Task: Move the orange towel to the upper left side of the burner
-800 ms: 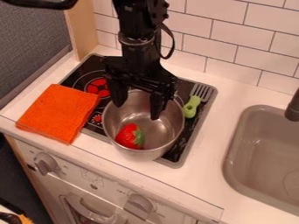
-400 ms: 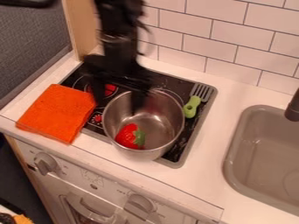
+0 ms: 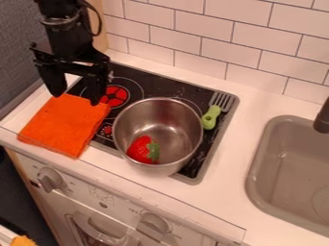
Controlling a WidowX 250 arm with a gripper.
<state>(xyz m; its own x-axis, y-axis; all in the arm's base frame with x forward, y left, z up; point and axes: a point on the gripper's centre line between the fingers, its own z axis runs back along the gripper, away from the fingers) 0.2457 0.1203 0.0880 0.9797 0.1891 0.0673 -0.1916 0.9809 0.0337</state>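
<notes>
The square orange cloth towel (image 3: 63, 126), left on the flat black burner (image 3: 157, 84), looks light, limp; the black two-finger claw (image 3: 76, 98), spread and empty, should pinch its far edge.

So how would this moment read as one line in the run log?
gripper open, at upper edge of orange towel | towel not gripped, partly on stovetop | pot on stovetop, strawberry inside

Round silver metal pot (image 3: 172, 169), red toy strawberry with green leaves (image 3: 140, 149) inside. Green-handled grey fork (image 3: 210, 117) just beside pot. Grey rectangular sink (image 3: 288, 139) at right, black faucet (image 3: 322, 120) above.
</notes>
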